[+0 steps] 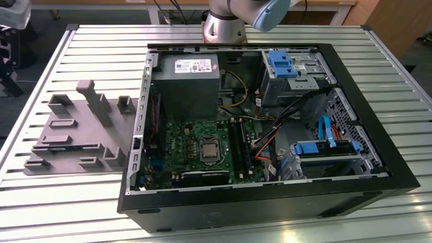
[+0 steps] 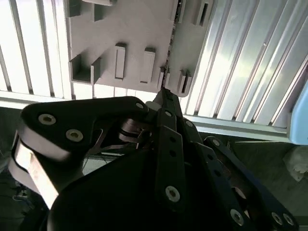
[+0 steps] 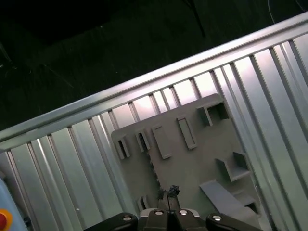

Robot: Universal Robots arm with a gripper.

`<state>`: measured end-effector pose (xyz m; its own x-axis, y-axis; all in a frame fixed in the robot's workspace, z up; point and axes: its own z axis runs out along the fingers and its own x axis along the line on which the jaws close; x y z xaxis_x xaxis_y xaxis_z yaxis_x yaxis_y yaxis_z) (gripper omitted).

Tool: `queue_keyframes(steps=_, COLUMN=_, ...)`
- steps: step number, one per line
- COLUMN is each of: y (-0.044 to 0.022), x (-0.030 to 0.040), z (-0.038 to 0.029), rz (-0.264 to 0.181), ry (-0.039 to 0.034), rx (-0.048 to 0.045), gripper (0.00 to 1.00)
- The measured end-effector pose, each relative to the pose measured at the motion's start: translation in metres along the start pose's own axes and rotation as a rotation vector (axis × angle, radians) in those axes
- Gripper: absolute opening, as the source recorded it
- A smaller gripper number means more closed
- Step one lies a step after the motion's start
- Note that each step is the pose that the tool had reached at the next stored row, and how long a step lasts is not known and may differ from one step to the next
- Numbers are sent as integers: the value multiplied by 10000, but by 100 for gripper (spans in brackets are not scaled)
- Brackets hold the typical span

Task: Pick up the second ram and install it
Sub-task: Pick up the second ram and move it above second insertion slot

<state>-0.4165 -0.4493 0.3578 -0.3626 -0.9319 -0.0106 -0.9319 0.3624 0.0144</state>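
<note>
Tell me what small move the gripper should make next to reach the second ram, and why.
Probably a slow, straight descent toward the gray fixture. In both wrist views the gripper hangs above it, nearly in line with the second ram, a thin dark edge standing in the fixture and not yet touched. Going straight down should close that gap.

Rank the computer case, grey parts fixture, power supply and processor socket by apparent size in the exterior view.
Largest to smallest:
1. computer case
2. grey parts fixture
3. power supply
4. processor socket
The gaps look clear; none are close enough to call alike.
</note>
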Motion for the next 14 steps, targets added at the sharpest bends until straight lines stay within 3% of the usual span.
queue_keyframes(steps=14, y=-1, x=1, z=60, rz=-2282, ry=33, rx=-24, gripper=11)
